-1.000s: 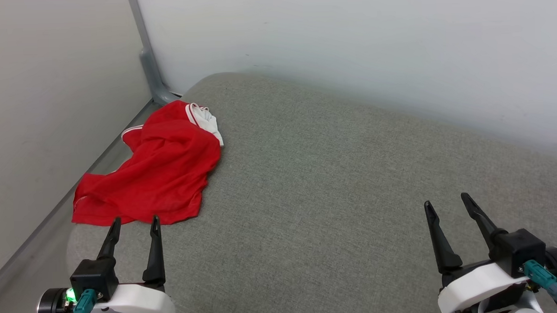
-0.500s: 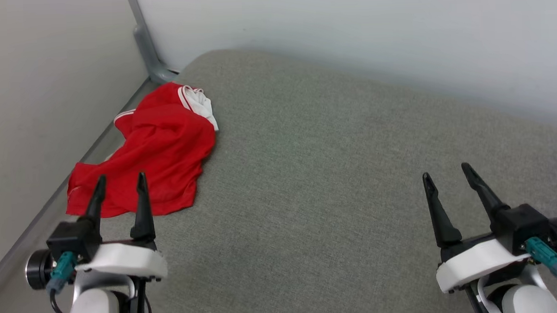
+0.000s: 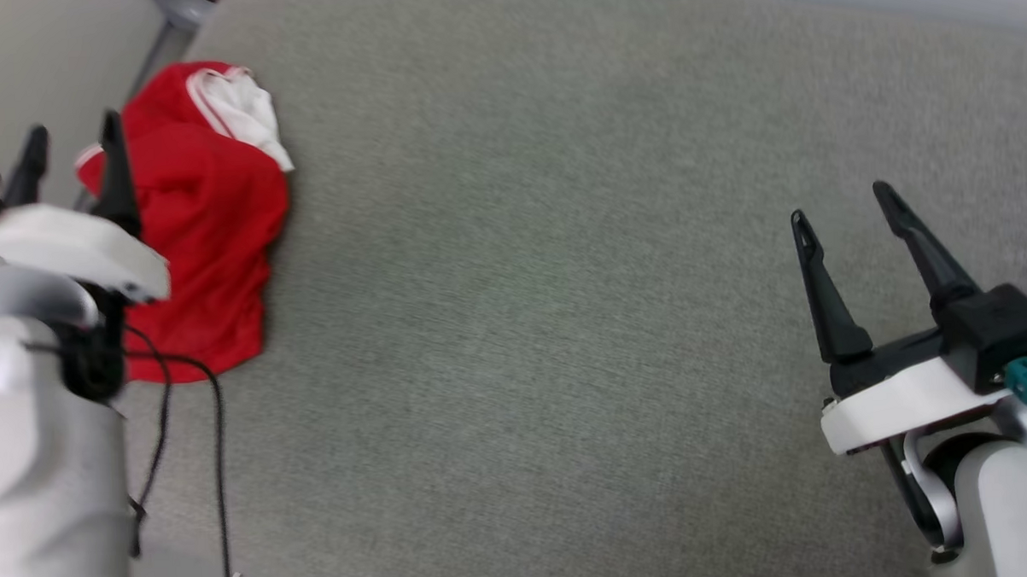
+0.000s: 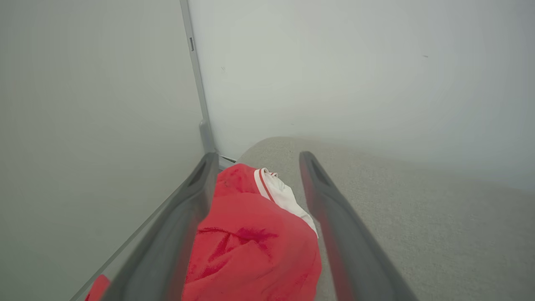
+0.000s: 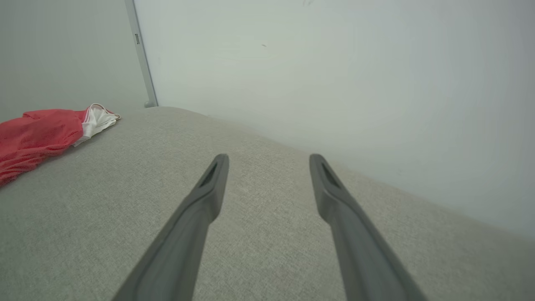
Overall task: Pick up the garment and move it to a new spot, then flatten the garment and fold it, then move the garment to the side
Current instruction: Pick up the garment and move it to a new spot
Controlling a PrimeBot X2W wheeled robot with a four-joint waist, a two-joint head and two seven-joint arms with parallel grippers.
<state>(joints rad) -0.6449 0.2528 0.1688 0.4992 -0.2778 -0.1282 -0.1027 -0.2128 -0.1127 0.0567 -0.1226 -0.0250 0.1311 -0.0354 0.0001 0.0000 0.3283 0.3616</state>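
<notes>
The broad grey woven-fabric cushion (image 3: 523, 322) carries the garment (image 3: 212, 214), a bright red short-sleeved shirt of soft fabric. It lies crumpled in a heap at the cushion's far left corner beside the wall, with its white sleeve (image 3: 243, 119) bunched at the far end. It looks light and limp and would likely sag and drag, so a pinch on a raised fold or the striped sleeve edge seems best. The left end effector (image 3: 74, 137) hangs over the heap, fingers spread wide and holding nothing. The right end effector (image 3: 841, 204) is equally wide and empty, well apart over bare cushion.

Grey woven pad (image 3: 515, 323) lying flat, pale walls (image 5: 334, 62) bordering it; grey corner post (image 4: 195, 75), prob. metal, rising at far corner.
</notes>
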